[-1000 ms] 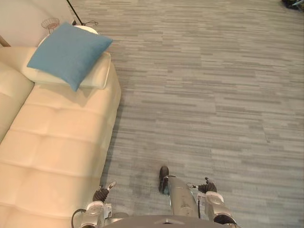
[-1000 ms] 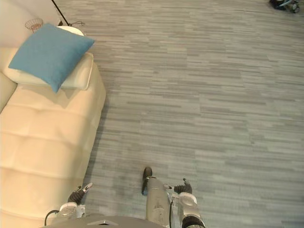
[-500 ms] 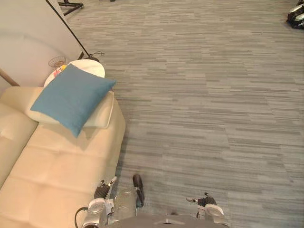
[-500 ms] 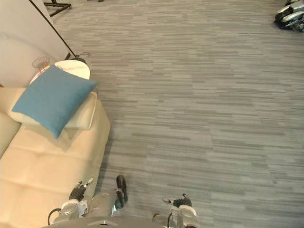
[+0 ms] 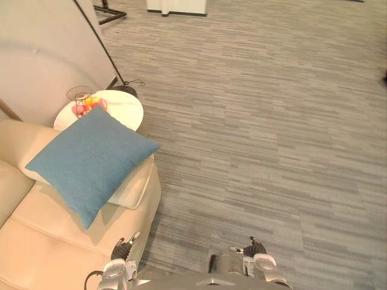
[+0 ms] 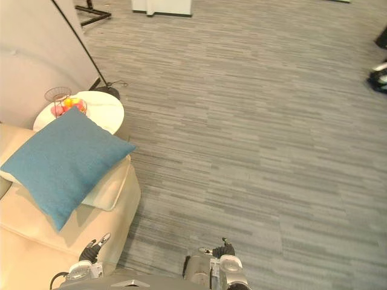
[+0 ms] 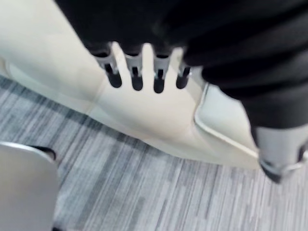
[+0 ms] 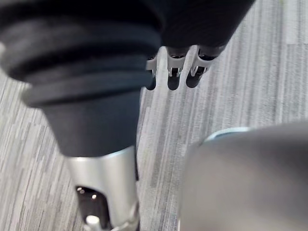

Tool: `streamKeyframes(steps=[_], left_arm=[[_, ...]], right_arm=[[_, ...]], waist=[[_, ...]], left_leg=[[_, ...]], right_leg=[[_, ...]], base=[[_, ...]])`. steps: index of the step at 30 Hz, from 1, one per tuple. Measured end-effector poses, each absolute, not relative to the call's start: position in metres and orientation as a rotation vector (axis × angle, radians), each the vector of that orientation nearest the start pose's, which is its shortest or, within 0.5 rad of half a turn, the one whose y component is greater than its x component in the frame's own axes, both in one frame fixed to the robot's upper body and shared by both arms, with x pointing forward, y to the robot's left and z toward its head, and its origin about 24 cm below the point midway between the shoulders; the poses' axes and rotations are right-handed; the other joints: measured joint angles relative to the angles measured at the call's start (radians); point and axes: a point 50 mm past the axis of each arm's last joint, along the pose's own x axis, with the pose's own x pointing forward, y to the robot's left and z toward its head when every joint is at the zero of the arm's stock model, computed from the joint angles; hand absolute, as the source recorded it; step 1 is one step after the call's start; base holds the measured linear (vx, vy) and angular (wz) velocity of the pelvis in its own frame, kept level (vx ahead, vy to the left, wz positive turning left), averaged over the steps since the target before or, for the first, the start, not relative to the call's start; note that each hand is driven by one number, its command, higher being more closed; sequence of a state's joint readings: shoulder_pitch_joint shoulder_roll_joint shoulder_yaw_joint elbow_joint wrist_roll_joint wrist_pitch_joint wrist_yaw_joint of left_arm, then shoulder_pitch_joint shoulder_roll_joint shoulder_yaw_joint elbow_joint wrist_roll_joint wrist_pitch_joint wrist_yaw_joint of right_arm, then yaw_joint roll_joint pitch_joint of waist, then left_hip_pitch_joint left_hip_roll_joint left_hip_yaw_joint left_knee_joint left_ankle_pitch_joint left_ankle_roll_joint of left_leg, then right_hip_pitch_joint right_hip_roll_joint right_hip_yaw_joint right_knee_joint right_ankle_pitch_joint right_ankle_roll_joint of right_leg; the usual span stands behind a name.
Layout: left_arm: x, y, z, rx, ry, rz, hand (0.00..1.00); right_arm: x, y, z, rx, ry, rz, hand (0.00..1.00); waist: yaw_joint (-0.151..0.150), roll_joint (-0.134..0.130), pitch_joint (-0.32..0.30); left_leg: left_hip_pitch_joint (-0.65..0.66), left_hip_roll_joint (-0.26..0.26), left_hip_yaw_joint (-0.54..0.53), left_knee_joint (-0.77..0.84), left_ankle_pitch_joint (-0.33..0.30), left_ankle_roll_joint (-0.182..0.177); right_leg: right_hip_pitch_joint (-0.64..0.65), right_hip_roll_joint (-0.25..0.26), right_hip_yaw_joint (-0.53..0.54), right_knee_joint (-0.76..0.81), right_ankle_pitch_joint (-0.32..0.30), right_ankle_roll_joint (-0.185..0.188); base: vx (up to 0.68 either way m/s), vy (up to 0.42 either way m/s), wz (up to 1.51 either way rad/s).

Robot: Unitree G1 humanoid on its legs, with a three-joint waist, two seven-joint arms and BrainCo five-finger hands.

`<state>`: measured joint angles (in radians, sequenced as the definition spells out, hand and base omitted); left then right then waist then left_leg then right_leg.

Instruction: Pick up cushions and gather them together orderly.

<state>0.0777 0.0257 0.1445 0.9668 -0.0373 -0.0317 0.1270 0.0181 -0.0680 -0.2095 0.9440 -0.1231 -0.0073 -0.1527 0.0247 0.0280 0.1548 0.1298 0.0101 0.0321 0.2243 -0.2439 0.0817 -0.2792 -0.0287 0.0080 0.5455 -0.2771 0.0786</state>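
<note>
Cushions: one, on the armrest at the sofa's (image 5: 36, 241) far end, not held. Left hand (image 5: 120, 249) low beside the sofa's floor-side edge, fingers (image 7: 136, 79) loosely straight with the thumb apart, empty. Right hand (image 5: 254, 248) low over the floor (image 5: 272, 121), fingers (image 8: 175, 72) relaxed, empty.

Blue cushion (image 5: 87, 163) lies ahead of the left hand and slightly left, well apart. It sits flat, turned like a diamond, one corner pointing back toward the robot, another poking past the sofa's floor-side edge. It rests on the sofa's cream armrest, which peeks out under its near right side.

Left hand is clearly nearer; right hand is off to the right, well apart. The reach likely goes forward from the left, after closing in more.

Beyond the sofa's far end: round desk (image 5: 121, 109) with fruit basket (image 5: 81, 99), then a black stand (image 5: 100, 36).
</note>
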Motion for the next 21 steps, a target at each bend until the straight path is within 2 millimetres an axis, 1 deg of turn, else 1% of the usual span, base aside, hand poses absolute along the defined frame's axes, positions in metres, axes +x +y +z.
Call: streamKeyframes(steps=[1, 2, 3, 4, 5, 6, 7, 8, 9, 10, 11, 12, 13, 14, 16, 17, 18, 19, 21], left_arm=[[0.113, 0.187, -0.154, -0.018, 1.013, 0.301, 0.0], [0.114, 0.188, -0.154, -0.019, 1.011, 0.302, 0.0], [0.114, 0.192, -0.153, -0.019, 1.007, 0.316, 0.0], [0.113, 0.194, -0.153, -0.016, 1.009, 0.323, 0.0], [0.112, 0.19, -0.154, -0.033, 1.013, 0.325, 0.0], [0.111, 0.186, -0.155, -0.046, 1.016, 0.324, 0.0], [0.11, 0.176, -0.156, -0.087, 1.019, 0.333, 0.0], [0.109, 0.174, -0.156, -0.095, 1.025, 0.333, 0.0], [0.108, 0.173, -0.157, -0.099, 1.026, 0.332, 0.0], [0.11, 0.172, -0.156, -0.105, 1.018, 0.336, 0.0], [0.11, 0.173, -0.155, -0.11, 1.014, 0.345, 0.0], [0.111, 0.174, -0.155, -0.116, 1.008, 0.357, 0.0], [0.111, 0.175, -0.155, -0.116, 1.008, 0.36, 0.0], [0.109, 0.177, -0.155, -0.106, 1.011, 0.361, 0.0], [0.11, 0.177, -0.155, -0.093, 1.012, 0.348, 0.0], [0.111, 0.177, -0.155, -0.073, 1.011, 0.323, 0.0], [0.112, 0.177, -0.155, -0.066, 1.011, 0.316, 0.0], [0.111, 0.178, -0.154, -0.061, 1.011, 0.315, 0.0], [0.112, 0.184, -0.154, -0.03, 1.011, 0.304, 0.0]], right_arm=[[0.139, -0.213, -0.14, -0.151, 0.939, -0.316, 0.0], [0.139, -0.214, -0.139, -0.149, 0.937, -0.318, 0.0], [0.134, -0.213, -0.141, -0.144, 0.95, -0.323, 0.0], [0.131, -0.213, -0.142, -0.142, 0.956, -0.324, 0.0], [0.13, -0.22, -0.141, -0.16, 0.959, -0.333, 0.0], [0.128, -0.222, -0.141, -0.165, 0.96, -0.338, 0.0], [0.128, -0.228, -0.139, -0.177, 0.954, -0.348, 0.0], [0.128, -0.231, -0.138, -0.181, 0.947, -0.357, 0.0], [0.127, -0.232, -0.137, -0.178, 0.945, -0.364, 0.0], [0.123, -0.234, -0.138, -0.171, 0.948, -0.381, 0.0], [0.122, -0.234, -0.138, -0.172, 0.95, -0.382, 0.0], [0.12, -0.234, -0.138, -0.17, 0.954, -0.383, 0.0], [0.119, -0.234, -0.139, -0.169, 0.957, -0.383, 0.0], [0.117, -0.232, -0.14, -0.164, 0.963, -0.381, 0.0], [0.117, -0.231, -0.14, -0.162, 0.965, -0.379, 0.0], [0.118, -0.231, -0.14, -0.161, 0.964, -0.377, 0.0], [0.119, -0.231, -0.14, -0.162, 0.963, -0.377, 0.0], [0.119, -0.23, -0.141, -0.159, 0.964, -0.375, 0.0], [0.121, -0.223, -0.143, -0.147, 0.979, -0.357, 0.0]], waist=[[-0.002, -0.004, 0.002], [-0.002, -0.025, 0.013], [0.0, -0.047, 0.018], [-0.001, -0.054, 0.015], [0.002, -0.036, 0.013], [0.005, -0.027, 0.008], [0.004, 0.009, -0.005], [-0.002, 0.013, -0.007], [-0.003, 0.018, -0.011], [-0.01, 0.023, -0.014], [-0.013, 0.024, -0.014], [-0.016, 0.025, -0.014], [-0.015, 0.025, -0.014], [-0.009, 0.022, -0.015], [-0.008, 0.021, -0.015], [-0.004, 0.021, -0.022], [-0.001, 0.027, -0.029], [0.004, 0.021, -0.028], [0.008, 0.007, -0.029]], left_leg=[[0.001, 0.01, -0.031, -0.001, -0.011, -0.018], [0.015, 0.01, -0.064, 0.0, -0.029, -0.048], [0.036, 0.008, -0.097, 0.003, -0.071, -0.089], [0.053, 0.012, -0.124, 0.004, -0.093, -0.105], [0.071, 0.04, -0.154, 0.002, -0.103, -0.117], [0.069, 0.05, -0.163, 0.0, -0.105, -0.119], [0.061, 0.073, -0.18, 0.003, -0.091, -0.139], [0.05, 0.088, -0.183, 0.01, -0.078, -0.157], [0.039, 0.094, -0.183, 0.021, -0.072, -0.166], [-0.009, 0.119, -0.143, 0.094, -0.059, -0.187], [-0.033, 0.133, -0.111, 0.136, -0.054, -0.194], [-0.072, 0.166, -0.028, 0.213, -0.046, -0.192], [-0.087, 0.188, 0.032, 0.243, -0.042, -0.189], [-0.114, 0.234, 0.214, 0.262, -0.035, -0.176], [-0.119, 0.232, 0.287, 0.224, -0.027, -0.168], [-0.128, 0.204, 0.394, 0.116, 0.01, -0.172], [-0.129, 0.192, 0.398, 0.095, 0.021, -0.17], [-0.131, 0.181, 0.406, 0.077, 0.034, -0.165], [-0.138, 0.15, 0.439, 0.03, 0.073, -0.162]], right_leg=[[-0.018, 0.017, 0.063, -0.101, 0.046, 0.008], [-0.019, 0.013, 0.126, -0.217, 0.121, 0.018], [-0.014, -0.008, 0.153, -0.253, 0.22, 0.06], [-0.008, -0.005, 0.147, -0.215, 0.275, 0.053], [-0.014, 0.01, 0.112, -0.141, 0.223, 0.032], [-0.021, 0.014, 0.096, -0.12, 0.204, 0.022], [-0.032, 0.013, 0.052, -0.068, 0.154, 0.0], [-0.03, 0.003, 0.011, -0.052, 0.137, -0.008], [-0.025, -0.005, -0.014, -0.048, 0.132, -0.02], [0.008, -0.028, -0.082, -0.056, 0.113, -0.04], [0.024, -0.034, -0.109, -0.067, 0.109, -0.044], [0.066, -0.042, -0.161, -0.097, 0.108, -0.053], [0.089, -0.042, -0.184, -0.117, 0.109, -0.056], [0.162, -0.05, -0.256, -0.185, 0.119, -0.059], [0.186, -0.056, -0.278, -0.217, 0.127, -0.052], [0.187, -0.075, -0.308, -0.253, 0.144, -0.03], [0.185, -0.081, -0.312, -0.265, 0.152, -0.026], [0.183, -0.088, -0.313, -0.281, 0.163, -0.021], [0.201, -0.092, -0.323, -0.385, 0.232, -0.015]], base=[[0.38, -0.305, 1.35], [0.39, -0.373, 1.15], [0.34, -0.359, 1.08], [0.32, -0.377, 1.0], [0.25, -0.281, 0.67], [0.35, -0.352, 0.76], [0.28, -0.262, 0.76], [0.27, -0.25, 0.87], [0.18, -0.172, 1.2], [0.16, -0.158, 1.16], [0.18, -0.174, 1.47], [0.14, -0.133, 1.0], [0.18, -0.162, 1.41], [0.14, -0.108, 1.07], [0.11, -0.026, 0.88], [0.09, 0.055, 0.65], [0.07, 0.06, 0.53], [0.04, 0.068, 0.13], [0.08, 0.109, 0.09]])
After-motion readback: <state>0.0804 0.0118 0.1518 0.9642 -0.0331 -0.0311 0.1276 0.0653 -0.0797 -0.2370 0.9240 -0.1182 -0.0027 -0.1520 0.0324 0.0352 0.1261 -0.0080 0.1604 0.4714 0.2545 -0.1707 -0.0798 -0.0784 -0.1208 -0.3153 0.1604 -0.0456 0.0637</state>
